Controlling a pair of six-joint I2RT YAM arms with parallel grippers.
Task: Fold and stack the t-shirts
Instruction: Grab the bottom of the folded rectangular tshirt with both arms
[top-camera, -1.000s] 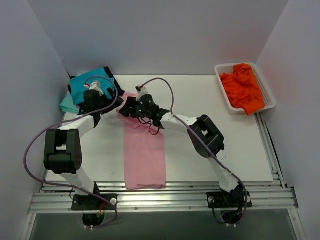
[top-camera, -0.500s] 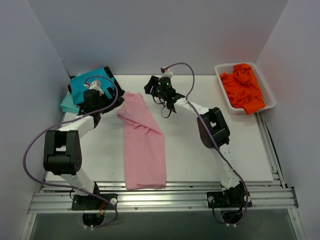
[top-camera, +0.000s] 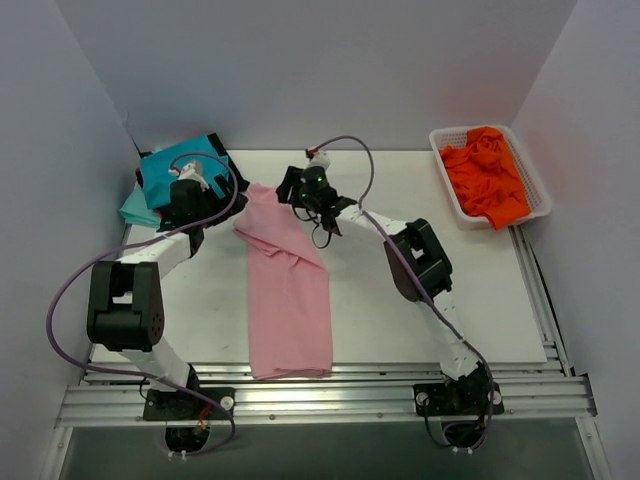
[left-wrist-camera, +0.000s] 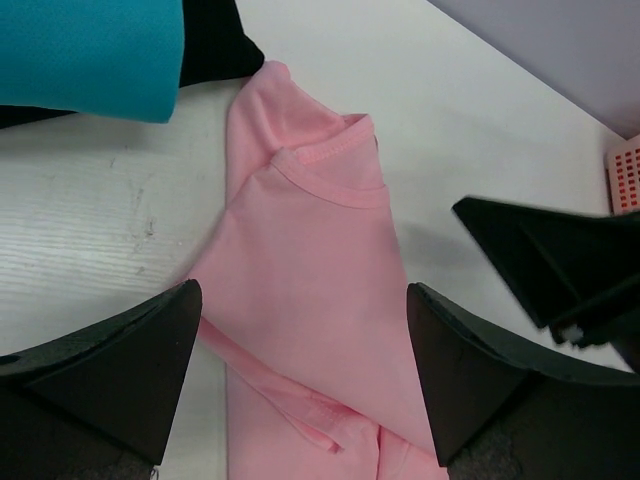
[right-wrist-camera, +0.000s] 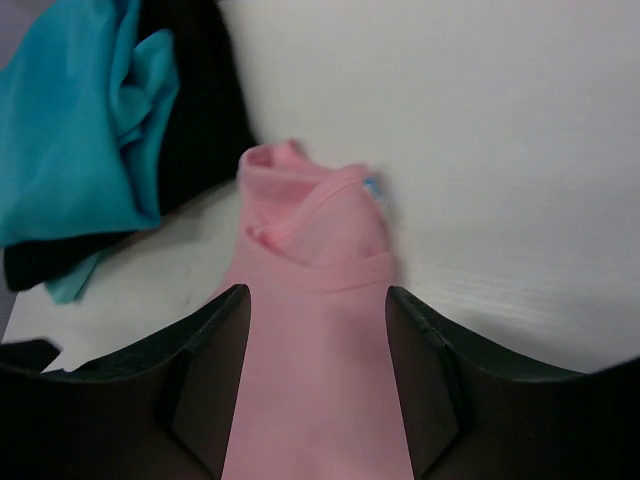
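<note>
The light pink t-shirt (top-camera: 288, 290) lies folded into a long strip from the table's front edge to the back left, collar at the far end. My left gripper (top-camera: 203, 203) is open and empty, low over its upper left part; in the left wrist view the pink cloth (left-wrist-camera: 310, 260) lies between the fingers. My right gripper (top-camera: 291, 187) is open and empty just right of the collar (right-wrist-camera: 315, 235). A teal shirt (top-camera: 178, 167) lies on a black one (top-camera: 228, 165) at the back left. Orange shirts (top-camera: 486, 178) fill the basket.
The white lattice basket (top-camera: 530, 170) stands at the back right corner. White walls close in the left, back and right sides. The pale aqua cloth (top-camera: 133, 207) pokes out under the stack by the left wall. The right gripper's finger (left-wrist-camera: 560, 265) shows in the left wrist view.
My right gripper left the pink shirt's upper part, swung toward the back, then came a little left beside the collar. The left arm has not moved.
</note>
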